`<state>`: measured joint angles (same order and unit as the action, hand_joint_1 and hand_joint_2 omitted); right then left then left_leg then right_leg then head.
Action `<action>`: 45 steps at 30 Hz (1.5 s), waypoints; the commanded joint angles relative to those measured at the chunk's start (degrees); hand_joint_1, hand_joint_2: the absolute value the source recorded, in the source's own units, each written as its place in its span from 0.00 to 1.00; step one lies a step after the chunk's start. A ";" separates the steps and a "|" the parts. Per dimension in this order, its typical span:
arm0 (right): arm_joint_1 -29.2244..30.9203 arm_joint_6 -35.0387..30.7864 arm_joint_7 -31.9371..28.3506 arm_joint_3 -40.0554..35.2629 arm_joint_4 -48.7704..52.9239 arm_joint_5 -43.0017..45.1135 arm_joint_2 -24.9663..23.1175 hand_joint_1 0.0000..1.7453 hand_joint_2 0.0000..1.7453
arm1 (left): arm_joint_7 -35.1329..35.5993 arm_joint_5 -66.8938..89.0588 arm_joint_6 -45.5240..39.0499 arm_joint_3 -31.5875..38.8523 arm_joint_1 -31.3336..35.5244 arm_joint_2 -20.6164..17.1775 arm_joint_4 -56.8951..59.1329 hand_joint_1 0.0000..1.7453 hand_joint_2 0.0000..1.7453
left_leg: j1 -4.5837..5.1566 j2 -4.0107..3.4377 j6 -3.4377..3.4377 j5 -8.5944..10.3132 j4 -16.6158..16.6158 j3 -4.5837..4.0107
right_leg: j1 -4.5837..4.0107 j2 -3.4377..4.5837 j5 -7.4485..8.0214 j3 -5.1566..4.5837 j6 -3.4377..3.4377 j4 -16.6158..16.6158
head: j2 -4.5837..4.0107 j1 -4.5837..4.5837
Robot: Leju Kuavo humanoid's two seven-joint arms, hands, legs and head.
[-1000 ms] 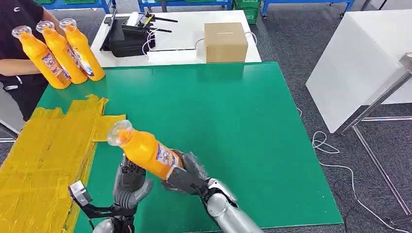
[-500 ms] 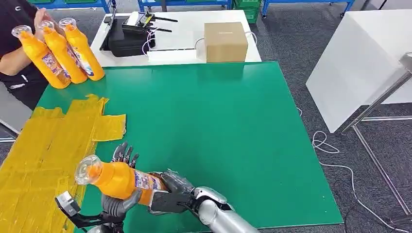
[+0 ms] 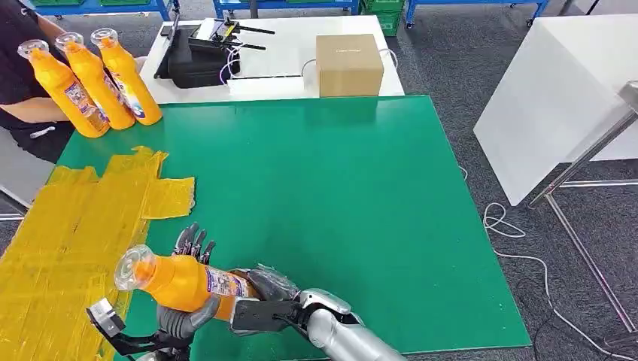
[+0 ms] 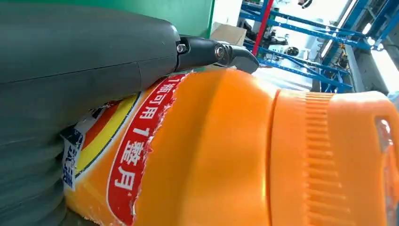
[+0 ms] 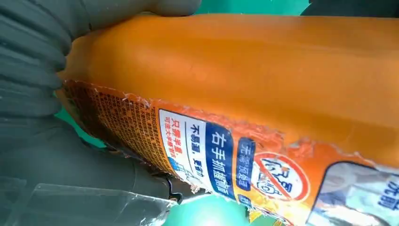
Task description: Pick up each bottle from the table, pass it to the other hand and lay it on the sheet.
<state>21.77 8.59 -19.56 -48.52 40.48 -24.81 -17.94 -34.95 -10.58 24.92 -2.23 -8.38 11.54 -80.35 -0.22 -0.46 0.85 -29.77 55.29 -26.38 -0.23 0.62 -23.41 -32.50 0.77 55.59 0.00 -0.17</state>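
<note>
An orange bottle [image 3: 184, 280] is held nearly horizontal above the near edge of the green table [image 3: 331, 203], its clear cap directed toward the yellow sheet [image 3: 68, 241] that covers the table's left portion. The base end of the bottle is gripped by the right hand [image 3: 263, 301], whose fingers are wrapped around the labelled body; in the right wrist view the grey fingers [image 5: 33, 56] are seen pressed against the orange wall just beside the printed label. The left hand [image 3: 188, 278] is placed under and behind the bottle's middle, with dark fingertips rising past its far side and the thumb closed against the body, so the bottle is clasped by both hands at once; in the left wrist view the thick grey thumb [image 4: 84, 66] is laid across the label next to the ribbed orange collar. Three further orange bottles [image 3: 94, 79] are stood upright, touching one another, at the far left corner of the table, with a person [image 3: 26, 83] in dark clothing just behind them. Beyond the far edge, a white table [image 3: 278, 71] is occupied by a cardboard box [image 3: 348, 64] and a black device [image 3: 197, 56] with cables.
</note>
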 commanded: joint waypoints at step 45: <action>-21.05 -6.33 -2.59 24.38 35.76 3.07 10.97 0.00 0.00 | 17.14 72.55 -48.99 3.79 11.72 -12.25 -9.72 1.00 1.00 | -0.09 0.39 -0.05 0.04 0.03 -0.16 | -0.06 -0.40 -0.02 0.06 0.06 -0.04 | 0.00 -0.02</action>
<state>2.10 -0.13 -20.67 -31.88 69.75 -23.21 -9.31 -31.34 29.27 -8.71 2.17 -4.47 6.21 -94.88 -0.23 -0.43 0.85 -29.77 55.29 -26.50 -0.21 0.61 -23.41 -32.53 0.77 55.59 0.00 -0.20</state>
